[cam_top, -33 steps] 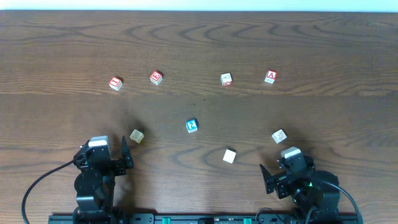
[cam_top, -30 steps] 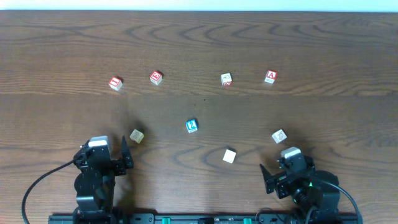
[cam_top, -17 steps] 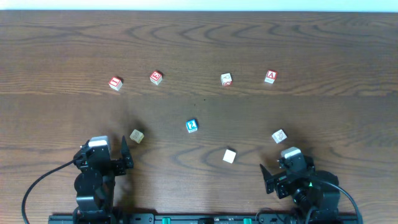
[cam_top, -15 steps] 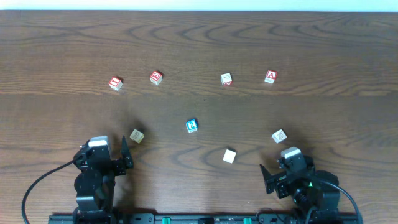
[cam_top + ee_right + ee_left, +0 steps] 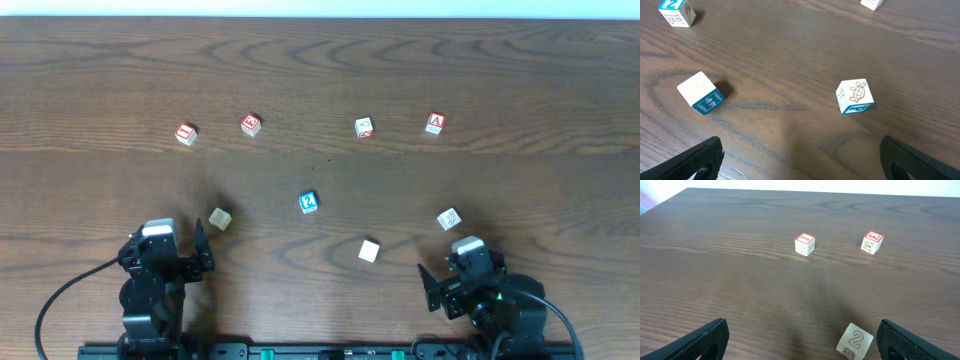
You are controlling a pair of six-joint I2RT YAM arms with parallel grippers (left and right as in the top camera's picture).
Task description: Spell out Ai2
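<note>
Eight cubes lie on the table [image 5: 560, 70], all apart from each other. Three belong to the word, one of each: the A cube [image 5: 434, 123], the I cube [image 5: 185, 133] and the 2 cube [image 5: 308, 202]. There are also two other red-marked cubes [image 5: 251, 124] and three pale cubes [image 5: 368, 250].

The left gripper [image 5: 802, 332] and the right gripper [image 5: 801, 150] are both at the near edge, each with its fingers spread wide and holding nothing.

The A cube lies in the far row on the right side, ahead of the right gripper, so the right arm is nearer to it. The I cube is at the left end of the same row, ahead of the left gripper and slightly to its right, so the left arm is nearer. The 2 cube sits closer, in the middle between the arms, about equally far from both.

A cube has no long axis, so I think only the turn of its faces matters for the grasp. One pale cube just before the left gripper shows an outlined 2 on its side and could be mistaken for the blue one.
</note>
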